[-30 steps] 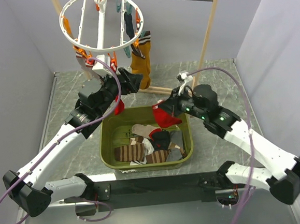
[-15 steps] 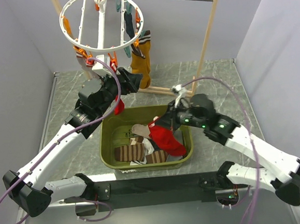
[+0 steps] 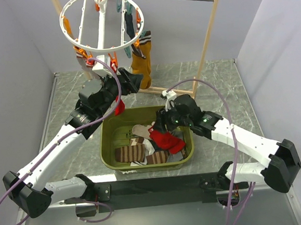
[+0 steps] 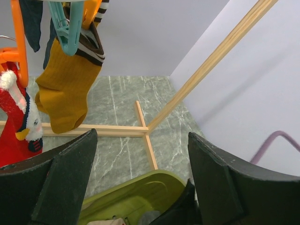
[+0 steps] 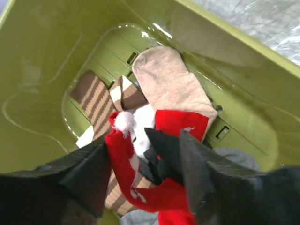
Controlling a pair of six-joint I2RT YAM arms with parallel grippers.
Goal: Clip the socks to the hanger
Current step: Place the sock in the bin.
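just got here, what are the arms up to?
The right gripper is down in the green bin, fingers apart over a red sock lying on the others. The left gripper is up by the hanger, open and empty. A mustard sock and a second red sock already hang from its clips.

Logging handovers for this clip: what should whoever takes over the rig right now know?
Left end effector: open, empty, near the white plastic ring hanger.
Right end effector: open, low over the olive-green plastic bin, above a red sock with white pom-pom.
Done: mustard-yellow sock and second red sock hang clipped.
To do: the pom-pom sock, brown-striped sock and beige sock lie in the bin, unclipped.
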